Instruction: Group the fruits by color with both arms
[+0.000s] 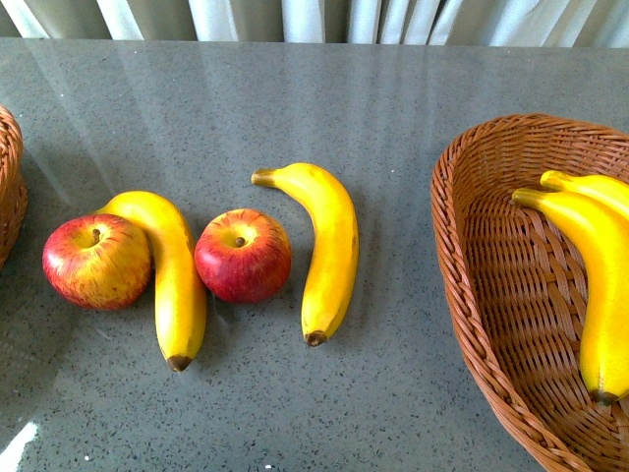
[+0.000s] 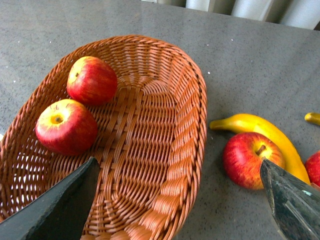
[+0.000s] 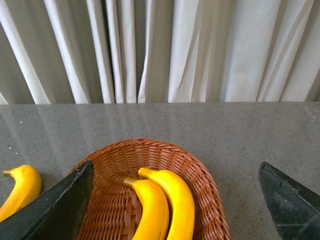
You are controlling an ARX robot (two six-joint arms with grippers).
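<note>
Loose apple (image 2: 252, 160), left fingers (image 2: 60, 210) closest!
They gape wide and empty, apple just beside one tip; right fingers (image 3: 55, 205) equally wide, facing the banana basket (image 3: 150, 145).

Glossy bananas (image 1: 329, 246), waxy apples (image 1: 243, 256), woven wicker basket (image 1: 486, 265), polished speckled grey tabletop (image 1: 393, 98).

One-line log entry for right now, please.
left gripper open, empty | right gripper open, empty | left basket: two apples | right basket: two bananas | table: two loose apples, two loose bananas
</note>
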